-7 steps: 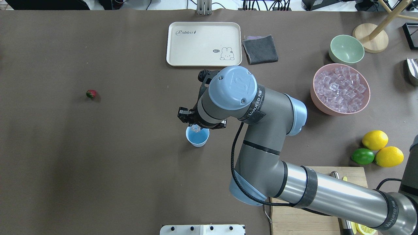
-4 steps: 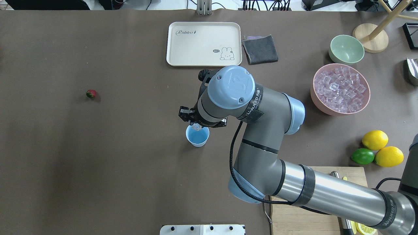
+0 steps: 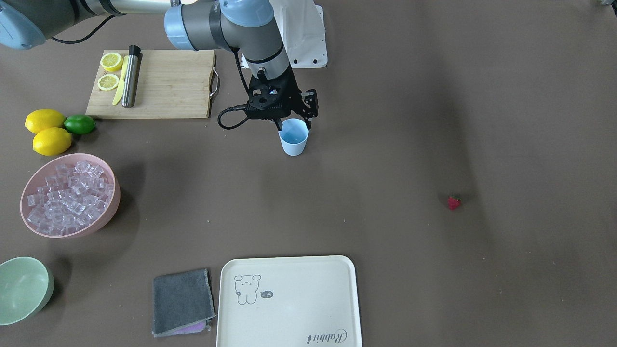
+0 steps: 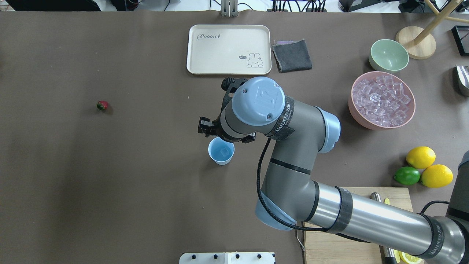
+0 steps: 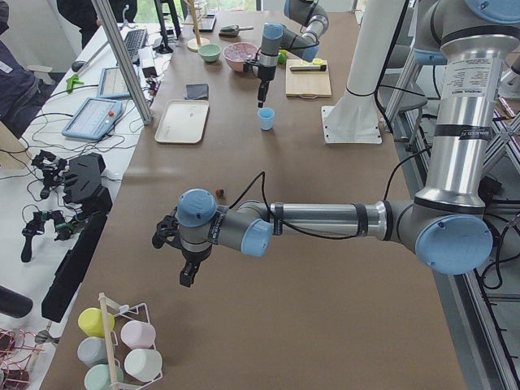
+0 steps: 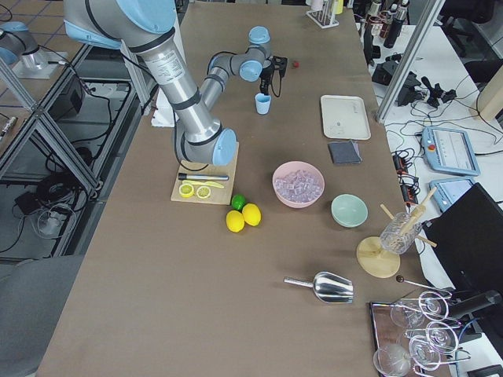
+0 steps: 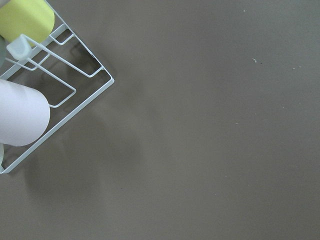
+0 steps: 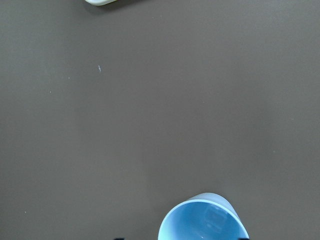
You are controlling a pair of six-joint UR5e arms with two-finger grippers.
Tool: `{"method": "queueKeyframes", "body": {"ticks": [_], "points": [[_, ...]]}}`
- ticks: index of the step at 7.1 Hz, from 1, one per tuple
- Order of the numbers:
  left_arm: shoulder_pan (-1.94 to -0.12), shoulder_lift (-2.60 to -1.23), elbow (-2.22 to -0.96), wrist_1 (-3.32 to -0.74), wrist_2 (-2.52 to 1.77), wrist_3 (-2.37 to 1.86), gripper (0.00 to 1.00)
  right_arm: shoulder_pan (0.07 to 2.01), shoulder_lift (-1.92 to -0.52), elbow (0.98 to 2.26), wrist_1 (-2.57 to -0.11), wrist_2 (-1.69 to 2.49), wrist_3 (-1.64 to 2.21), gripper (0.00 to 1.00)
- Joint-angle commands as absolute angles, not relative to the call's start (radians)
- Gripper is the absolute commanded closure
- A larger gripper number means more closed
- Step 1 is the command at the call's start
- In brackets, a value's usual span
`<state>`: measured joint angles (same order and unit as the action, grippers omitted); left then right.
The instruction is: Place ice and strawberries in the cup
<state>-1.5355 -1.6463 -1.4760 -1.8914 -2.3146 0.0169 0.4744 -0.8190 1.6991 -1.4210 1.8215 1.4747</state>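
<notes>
The table (image 4: pixel 110 183) is lit evenly and softly from above, and no hard shadows are cast. A pale, blurred shadow is seen beside the pink bowl (image 3: pixel 110 212) in the front-facing view, and another under the wire rack (image 7: pixel 111 79) in the left wrist view. Bright streaks are reflected along the right arm (image 4: pixel 366 216). The strip beyond the table's far edge is washed out in the overhead view. The cup (image 8: pixel 202 220) is cut off by the frame edge and rendered slightly soft. The ice cube (image 4: pixel 222 150) inside it is barely distinguished.
</notes>
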Motion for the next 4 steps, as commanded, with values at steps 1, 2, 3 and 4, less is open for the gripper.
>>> {"method": "queueKeyframes", "body": {"ticks": [1, 2, 3, 4], "points": [[-1.536, -1.651, -1.479, -1.891, -2.315, 0.017, 0.02, 0.549, -0.913, 1.806, -1.480, 1.851, 1.441, 0.01], [-1.536, -1.651, -1.482, -1.891, -2.315, 0.017, 0.02, 0.654, -1.042, 1.888, -1.497, 1.903, 1.248, 0.01], [-1.536, -1.649, -1.482, -1.891, -2.315, 0.018, 0.02, 0.807, -1.196, 1.916, -1.499, 1.978, 0.987, 0.01], [-1.536, -1.641, -1.486, -1.893, -2.318, 0.018, 0.02, 0.941, -1.259, 1.876, -1.540, 2.023, 0.716, 0.00]]}}
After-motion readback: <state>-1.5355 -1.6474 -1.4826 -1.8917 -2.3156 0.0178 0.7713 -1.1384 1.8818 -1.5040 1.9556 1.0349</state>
